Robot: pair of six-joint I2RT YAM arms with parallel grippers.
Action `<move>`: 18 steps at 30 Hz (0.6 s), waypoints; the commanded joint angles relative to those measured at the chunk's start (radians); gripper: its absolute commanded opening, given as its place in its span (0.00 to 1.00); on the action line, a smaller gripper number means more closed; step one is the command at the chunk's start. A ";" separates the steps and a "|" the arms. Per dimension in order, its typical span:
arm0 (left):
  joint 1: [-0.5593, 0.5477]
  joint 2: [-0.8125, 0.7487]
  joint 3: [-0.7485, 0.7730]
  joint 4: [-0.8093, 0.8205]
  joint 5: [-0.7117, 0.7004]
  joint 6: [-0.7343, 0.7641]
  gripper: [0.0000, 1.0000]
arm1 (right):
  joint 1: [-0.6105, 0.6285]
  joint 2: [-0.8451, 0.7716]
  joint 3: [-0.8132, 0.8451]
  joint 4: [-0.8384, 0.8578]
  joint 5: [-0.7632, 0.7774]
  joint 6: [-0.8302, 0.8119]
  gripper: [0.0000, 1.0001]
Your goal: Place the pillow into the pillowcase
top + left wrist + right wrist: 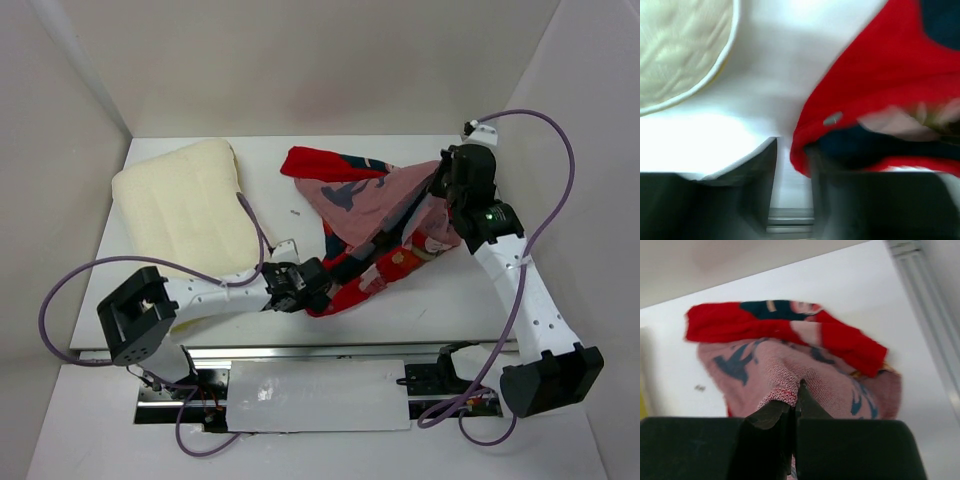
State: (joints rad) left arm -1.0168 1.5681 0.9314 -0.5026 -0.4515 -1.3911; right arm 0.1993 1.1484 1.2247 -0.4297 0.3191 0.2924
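The left arm (215, 292) lies low and flat over the table (450, 300), with its elbow out to its left. The left gripper (318, 285) points at the near red edge of the pillowcase (370, 215). Its two fingers (760, 185) are apart with a gap between them. The red edge (880, 75) hangs into that gap, close to the right finger. I cannot tell if it touches.

The right arm (520, 290) reaches up and forward, bent at the elbow. The right gripper (440, 190) is pressed tight on the pink side of the pillowcase (790, 355), with cloth pinched right at its tips (796, 390). The rest of the pillowcase lies crumpled between the two grippers.

The pillow (185, 205) lies flat on the table, away to the left of the left gripper and farther back, apart from the pillowcase. In the left wrist view the pillow (680, 50) shows up and to the left of the fingers.
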 commanded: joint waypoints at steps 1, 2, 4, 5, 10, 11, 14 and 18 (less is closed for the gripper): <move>0.004 -0.066 0.092 -0.031 -0.088 0.125 0.49 | -0.005 -0.018 0.059 0.103 -0.268 -0.038 0.00; 0.004 -0.078 0.102 -0.022 -0.099 0.150 0.65 | -0.005 -0.018 0.059 0.103 -0.300 -0.038 0.00; 0.004 -0.115 0.112 0.001 -0.119 0.251 0.76 | 0.008 -0.018 0.059 0.094 -0.356 -0.059 0.00; 0.004 -0.128 0.133 0.048 -0.119 0.304 0.88 | 0.008 -0.029 0.068 0.080 -0.394 -0.059 0.00; 0.004 -0.166 0.093 0.376 -0.006 0.761 1.00 | 0.043 -0.053 0.078 0.071 -0.488 -0.091 0.00; 0.004 -0.166 0.081 0.435 0.040 0.882 1.00 | 0.043 -0.053 0.078 0.071 -0.503 -0.101 0.00; 0.004 -0.100 0.143 0.558 0.086 1.068 1.00 | 0.061 -0.071 0.078 0.060 -0.543 -0.101 0.00; 0.023 0.088 0.327 0.517 0.067 1.159 1.00 | 0.061 -0.104 0.078 0.031 -0.543 -0.101 0.00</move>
State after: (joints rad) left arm -1.0084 1.5600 1.1316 -0.0753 -0.3931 -0.4416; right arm 0.2512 1.0992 1.2446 -0.4221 -0.1776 0.2100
